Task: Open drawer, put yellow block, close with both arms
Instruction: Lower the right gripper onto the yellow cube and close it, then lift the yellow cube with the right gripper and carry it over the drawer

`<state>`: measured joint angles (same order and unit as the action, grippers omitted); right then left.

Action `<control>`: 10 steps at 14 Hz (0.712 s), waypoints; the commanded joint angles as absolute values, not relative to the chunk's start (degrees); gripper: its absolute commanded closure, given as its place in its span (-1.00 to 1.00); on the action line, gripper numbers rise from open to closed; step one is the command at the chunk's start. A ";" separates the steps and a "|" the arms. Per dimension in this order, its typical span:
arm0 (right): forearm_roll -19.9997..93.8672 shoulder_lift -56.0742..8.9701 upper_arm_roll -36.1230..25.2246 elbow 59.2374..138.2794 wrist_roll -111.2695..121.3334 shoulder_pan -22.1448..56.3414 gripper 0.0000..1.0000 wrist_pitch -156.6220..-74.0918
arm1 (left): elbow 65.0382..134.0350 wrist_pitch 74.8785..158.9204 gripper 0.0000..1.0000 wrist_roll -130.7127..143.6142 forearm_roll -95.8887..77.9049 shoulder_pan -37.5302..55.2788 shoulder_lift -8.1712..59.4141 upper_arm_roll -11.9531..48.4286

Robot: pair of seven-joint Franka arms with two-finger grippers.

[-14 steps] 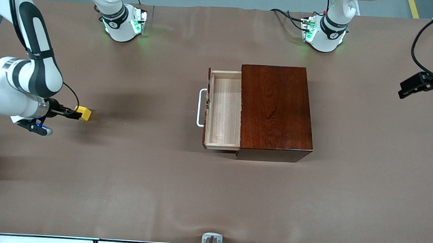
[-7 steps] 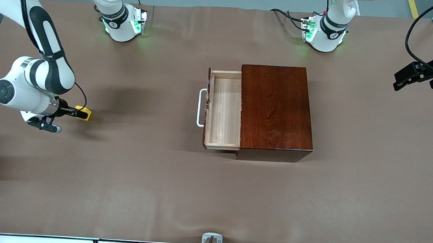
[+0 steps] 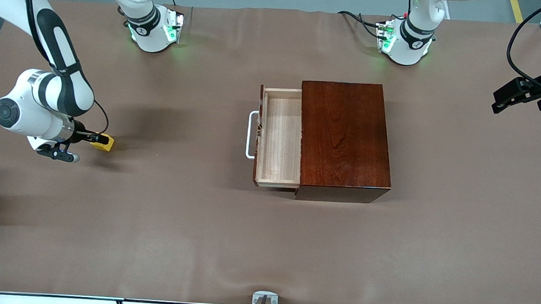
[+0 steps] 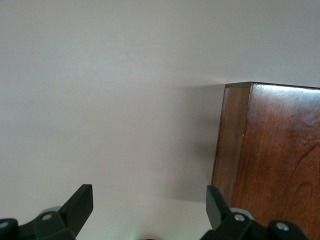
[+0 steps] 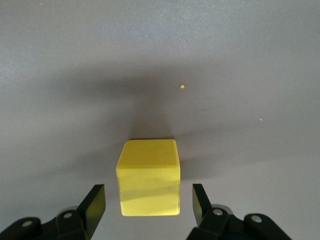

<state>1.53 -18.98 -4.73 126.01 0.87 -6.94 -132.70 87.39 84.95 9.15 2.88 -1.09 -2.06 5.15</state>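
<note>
Yellow block (image 5: 148, 178) between right gripper (image 5: 148, 205) jaws, seemingly untouched, drawer (image 3: 280, 137) open

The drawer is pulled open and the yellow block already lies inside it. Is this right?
Not quite. The drawer is open, but it holds nothing. The yellow block sits on the table between the right gripper's fingers, as the front view shows.
</note>
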 commanded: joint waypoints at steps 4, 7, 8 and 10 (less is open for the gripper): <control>0.88 -17.84 -4.22 128.49 1.49 -7.91 -0.31 -134.55 | 88.86 85.78 -1.00 9.32 2.29 -1.85 -3.96 5.89; 0.88 -18.11 -4.22 129.37 1.49 -7.82 0.18 -136.41 | 88.95 85.61 -1.00 9.23 2.20 -1.93 -4.30 6.24; 0.88 -18.02 -4.22 129.29 1.49 -7.65 0.57 -135.97 | 88.95 85.52 -1.00 8.97 2.20 -2.02 -4.48 6.24; 0.88 -17.58 -4.13 129.20 1.41 -7.30 1.00 -135.27 | 88.86 85.52 -1.00 8.61 2.20 -2.11 -4.48 6.15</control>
<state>1.40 -18.98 -4.65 127.95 0.90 -6.95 -135.25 87.39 85.04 9.15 2.88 -1.09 -2.63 5.57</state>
